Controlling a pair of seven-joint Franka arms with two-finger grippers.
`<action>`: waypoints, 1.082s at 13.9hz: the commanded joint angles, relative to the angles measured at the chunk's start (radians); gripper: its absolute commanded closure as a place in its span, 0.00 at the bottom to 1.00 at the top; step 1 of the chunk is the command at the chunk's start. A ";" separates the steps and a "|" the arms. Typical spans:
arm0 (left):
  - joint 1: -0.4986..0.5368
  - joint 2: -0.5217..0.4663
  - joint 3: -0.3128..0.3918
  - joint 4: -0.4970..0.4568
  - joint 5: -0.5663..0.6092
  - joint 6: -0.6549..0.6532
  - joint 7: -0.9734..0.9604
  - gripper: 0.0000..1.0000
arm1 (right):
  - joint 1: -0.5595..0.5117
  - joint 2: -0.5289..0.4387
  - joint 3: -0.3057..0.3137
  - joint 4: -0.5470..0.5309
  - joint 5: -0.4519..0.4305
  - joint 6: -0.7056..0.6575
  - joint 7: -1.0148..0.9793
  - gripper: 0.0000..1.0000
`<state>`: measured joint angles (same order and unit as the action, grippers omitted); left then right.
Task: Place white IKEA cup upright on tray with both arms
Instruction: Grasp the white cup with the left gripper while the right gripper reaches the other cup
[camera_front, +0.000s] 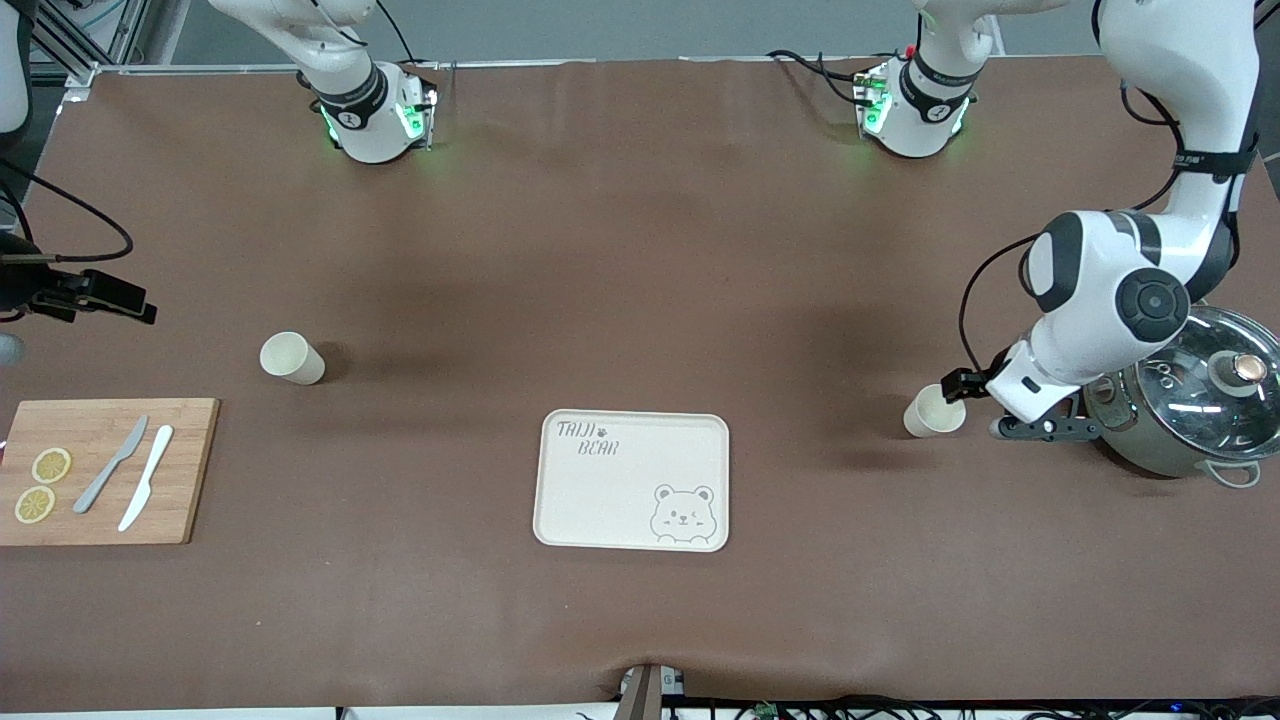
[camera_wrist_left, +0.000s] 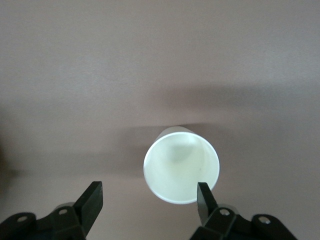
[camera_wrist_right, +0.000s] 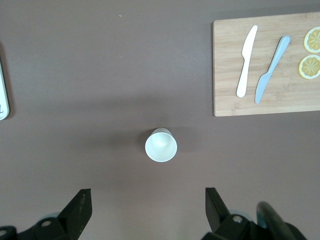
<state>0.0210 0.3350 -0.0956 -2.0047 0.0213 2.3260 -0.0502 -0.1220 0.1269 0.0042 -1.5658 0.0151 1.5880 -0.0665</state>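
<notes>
The cream bear tray (camera_front: 632, 480) lies near the table's middle and holds nothing. One white cup (camera_front: 934, 410) sits toward the left arm's end. My left gripper (camera_front: 975, 403) is low beside it, open. In the left wrist view the cup's open mouth (camera_wrist_left: 182, 166) faces me just ahead of my left gripper (camera_wrist_left: 148, 200), off-centre, one fingertip (camera_wrist_left: 204, 196) at its rim. A second white cup (camera_front: 291, 357) sits toward the right arm's end. My right gripper (camera_front: 110, 297) is open and empty; in the right wrist view (camera_wrist_right: 147, 205) that cup (camera_wrist_right: 161, 145) lies ahead.
A wooden cutting board (camera_front: 190, 470) with two knives and lemon slices lies toward the right arm's end, nearer the front camera than the second cup. A steel pot with a glass lid (camera_front: 1195, 400) stands close by the left arm's wrist. The tray's edge (camera_wrist_right: 2, 95) shows in the right wrist view.
</notes>
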 joint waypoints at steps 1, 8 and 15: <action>-0.001 0.035 -0.004 0.000 -0.009 0.050 0.006 0.24 | -0.021 0.031 0.013 0.007 -0.006 -0.005 -0.006 0.00; 0.005 0.087 -0.004 -0.008 -0.009 0.090 0.015 0.76 | -0.051 0.082 0.013 -0.104 -0.020 0.159 -0.006 0.00; -0.029 0.111 -0.004 0.081 -0.017 0.049 0.000 1.00 | -0.079 0.080 0.013 -0.359 -0.020 0.454 -0.006 0.07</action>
<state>0.0135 0.4445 -0.0981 -1.9766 0.0212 2.4057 -0.0502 -0.1747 0.2271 0.0033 -1.8495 0.0085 1.9814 -0.0669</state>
